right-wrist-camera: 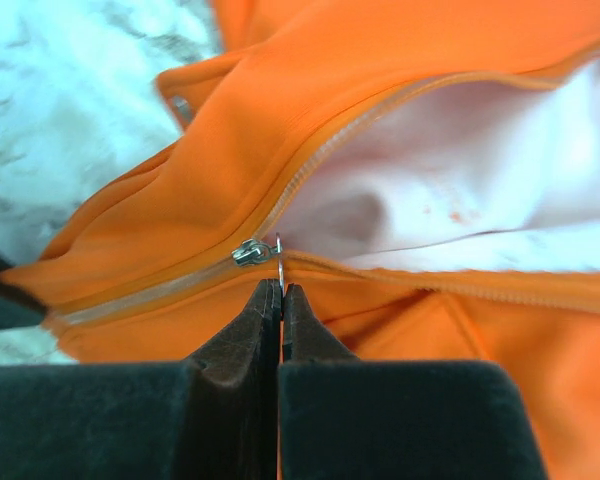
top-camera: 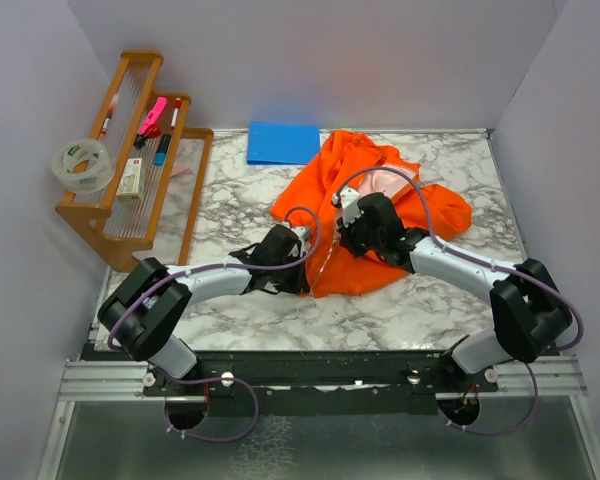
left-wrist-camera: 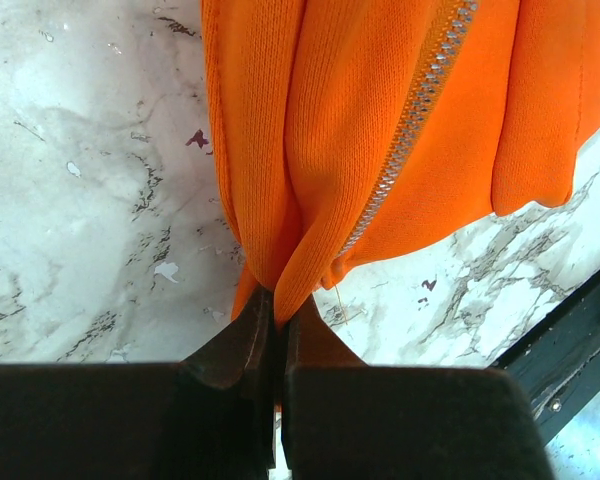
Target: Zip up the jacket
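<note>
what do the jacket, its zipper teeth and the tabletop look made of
Jacket: soft matte knit fabric, going by the fine ribbed texture and limp folds. Zipper teeth: silvery and glinting, probably metal; the zipper slider shines the same way. Tabletop: smooth white with grey veins, marble or a marble-look print; can't tell which.

light: bright, even, overhead | shadows: faint, soft-edged | glare: table (right-wrist-camera: 50, 70) washed bluish-white in right wrist view | focus: jacket (right-wrist-camera: 400, 100) soft there (left wrist view shows its weave crisply)
</note>
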Robot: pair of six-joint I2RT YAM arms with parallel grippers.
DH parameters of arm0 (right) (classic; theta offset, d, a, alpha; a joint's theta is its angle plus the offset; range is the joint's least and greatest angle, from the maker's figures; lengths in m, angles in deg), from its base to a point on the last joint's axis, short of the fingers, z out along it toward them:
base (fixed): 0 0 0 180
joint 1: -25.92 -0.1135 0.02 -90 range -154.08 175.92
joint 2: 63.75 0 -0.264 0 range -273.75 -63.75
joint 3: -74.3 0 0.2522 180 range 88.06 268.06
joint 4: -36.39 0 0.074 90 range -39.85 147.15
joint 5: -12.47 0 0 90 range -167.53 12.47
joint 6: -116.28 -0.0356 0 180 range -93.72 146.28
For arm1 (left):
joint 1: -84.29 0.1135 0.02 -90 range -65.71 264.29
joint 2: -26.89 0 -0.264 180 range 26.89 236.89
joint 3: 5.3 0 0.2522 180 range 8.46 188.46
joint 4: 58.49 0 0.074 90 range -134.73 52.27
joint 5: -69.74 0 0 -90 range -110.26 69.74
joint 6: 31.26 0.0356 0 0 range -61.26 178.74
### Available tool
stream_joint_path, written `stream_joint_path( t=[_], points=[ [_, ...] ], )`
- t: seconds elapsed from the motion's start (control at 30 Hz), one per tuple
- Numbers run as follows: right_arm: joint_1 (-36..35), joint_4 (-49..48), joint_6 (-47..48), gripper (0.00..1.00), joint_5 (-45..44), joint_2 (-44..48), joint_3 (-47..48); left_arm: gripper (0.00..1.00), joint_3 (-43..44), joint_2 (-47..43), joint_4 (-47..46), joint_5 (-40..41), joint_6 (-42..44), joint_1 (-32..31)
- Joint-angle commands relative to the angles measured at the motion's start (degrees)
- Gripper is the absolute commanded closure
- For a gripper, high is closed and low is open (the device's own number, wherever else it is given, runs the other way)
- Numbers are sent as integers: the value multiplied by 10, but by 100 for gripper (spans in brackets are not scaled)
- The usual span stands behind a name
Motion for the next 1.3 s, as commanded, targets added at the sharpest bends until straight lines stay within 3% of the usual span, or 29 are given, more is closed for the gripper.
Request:
stream_joint_path(
  t=[0.0, 0.33, 0.6, 1.27],
  points=[
    [2, -11, 8, 100, -151, -2, 37, 100, -11, -8, 42, 9, 7, 2],
    [2, -45, 9, 100, -295, -2, 77, 100, -36, -36, 42, 10, -13, 3],
    [52, 38, 43, 100, -213, -39, 184, 100, -60, -70, 45, 19, -32, 3],
    [175, 32, 108, 100, -230, -142, 351, 100, -77, -157, 120, 151, -87, 11]
  ],
)
